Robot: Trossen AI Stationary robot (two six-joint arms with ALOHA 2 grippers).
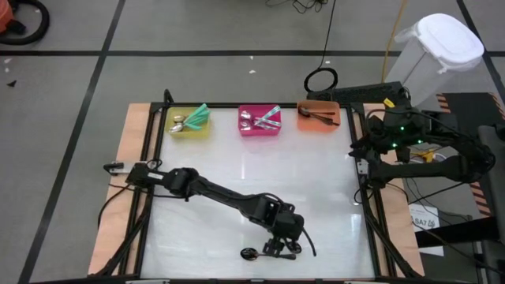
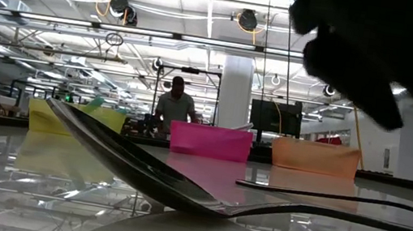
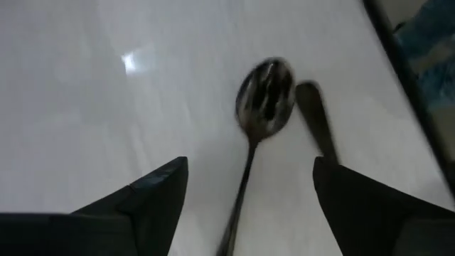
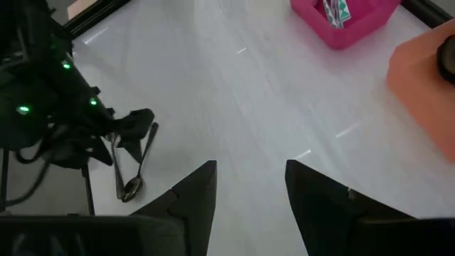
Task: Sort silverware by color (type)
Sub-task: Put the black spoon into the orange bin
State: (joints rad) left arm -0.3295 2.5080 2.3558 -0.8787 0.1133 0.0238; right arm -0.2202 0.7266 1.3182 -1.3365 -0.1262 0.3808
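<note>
Spoons remaining lie at the lower middle of the high view: a dark spoon [image 3: 263,107] on the bench [image 1: 237,170] between the released fingers of the left pincer [image 3: 249,192], a second handle just beside it. Centre on one handle alone before clenching. The right pincer [image 4: 249,178], parted and empty, waits at the frame's right.

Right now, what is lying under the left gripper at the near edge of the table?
Between the open fingers of the left gripper a dark spoon lies on the white table. A second handle lies beside it; its bowl end is out of sight.
</note>
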